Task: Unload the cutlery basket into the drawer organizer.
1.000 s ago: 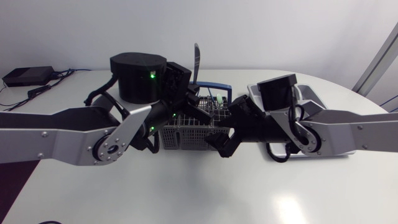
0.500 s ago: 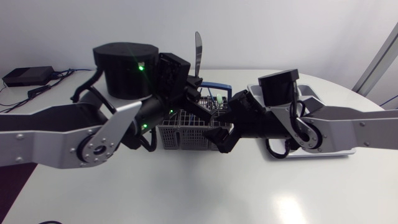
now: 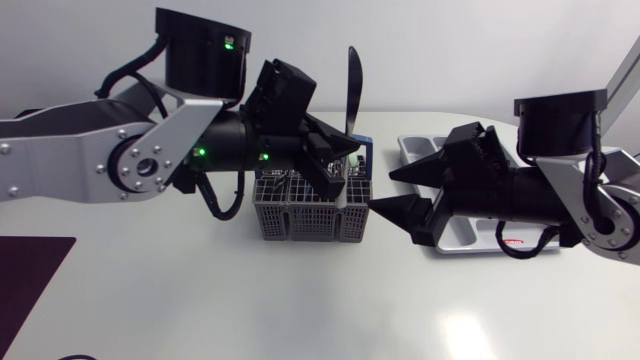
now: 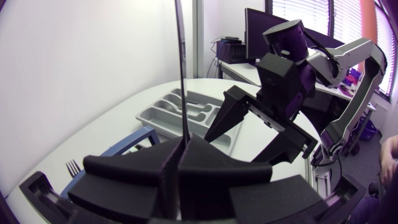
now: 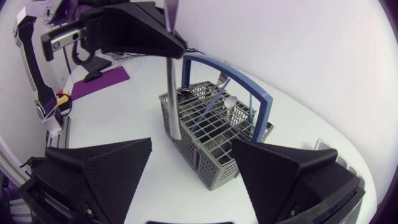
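Centre frame, our left gripper point(image 3: 335, 160) clamps a slim steel knife point(image 3: 351, 90) upright by the grey lattice basket point(image 3: 300, 215); our right gripper point(image 3: 385, 190) gapes wide.

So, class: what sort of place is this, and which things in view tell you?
Probably a robotics test bench staging a kitchen chore. A robot's left claw holds a knife upright by a cutlery basket, its right claw is open nearby, and an organizer lies on the white table.
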